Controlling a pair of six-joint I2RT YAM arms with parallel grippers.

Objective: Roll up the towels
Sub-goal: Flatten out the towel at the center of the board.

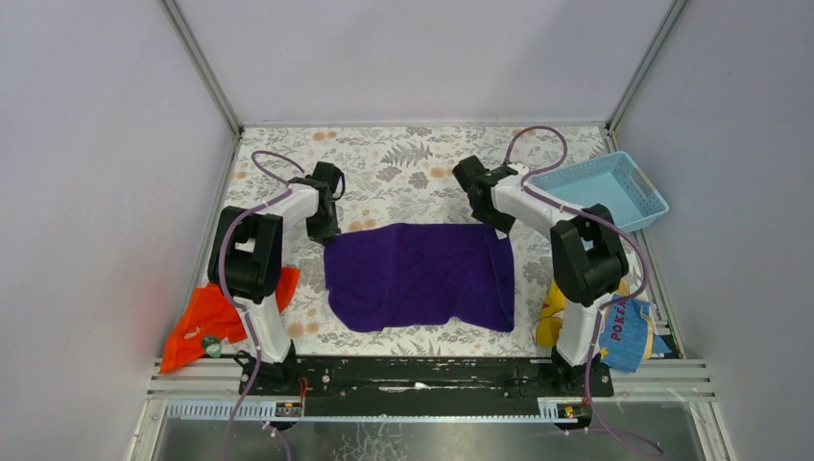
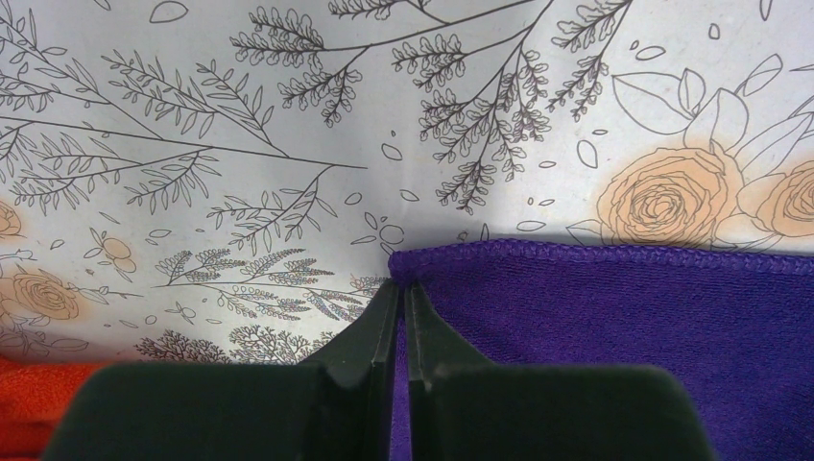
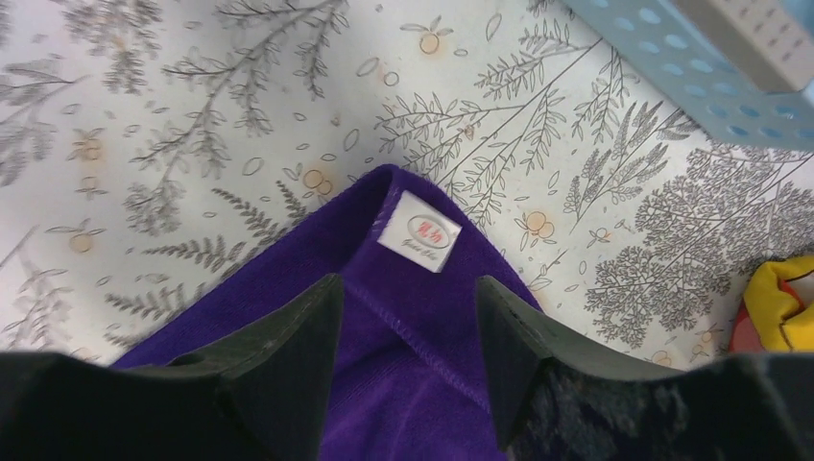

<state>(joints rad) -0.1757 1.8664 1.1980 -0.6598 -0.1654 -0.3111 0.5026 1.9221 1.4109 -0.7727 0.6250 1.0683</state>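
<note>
- The orange-red towel [image 1: 197, 325] lies crumpled at the lower left of the top view, against the base of the left arm [image 1: 251, 259]. The arm covers part of it, so its full spread cannot be made out. A sliver of it also shows at the lower left of the left wrist view.
- The left gripper [image 2: 403, 285] sits at the far left corner of the purple towel [image 1: 418, 277] with its fingers pressed together. Whether any cloth is caught between them cannot be told.
- The purple towel is spread flat in the middle of the floral table [image 1: 413, 154], between the two grippers, and its near edge is wavy. It looks light, soft and limp, so it will likely sag and crease when lifted, and a loose roll may spring open. The hemmed far corners look like the best hold, one for each gripper.
- The right gripper [image 3: 405, 288] is set over the far right corner with its fingers spread apart, holding nothing. A white label [image 3: 419, 230] marks that corner, its print too small to read.
- A blue basket [image 1: 600, 187] stands at the upper right and is cut off in the right wrist view.
- A yellow-and-blue printed cloth [image 1: 626, 331] at the lower right is partly hidden behind the right arm [image 1: 586, 259].
</note>
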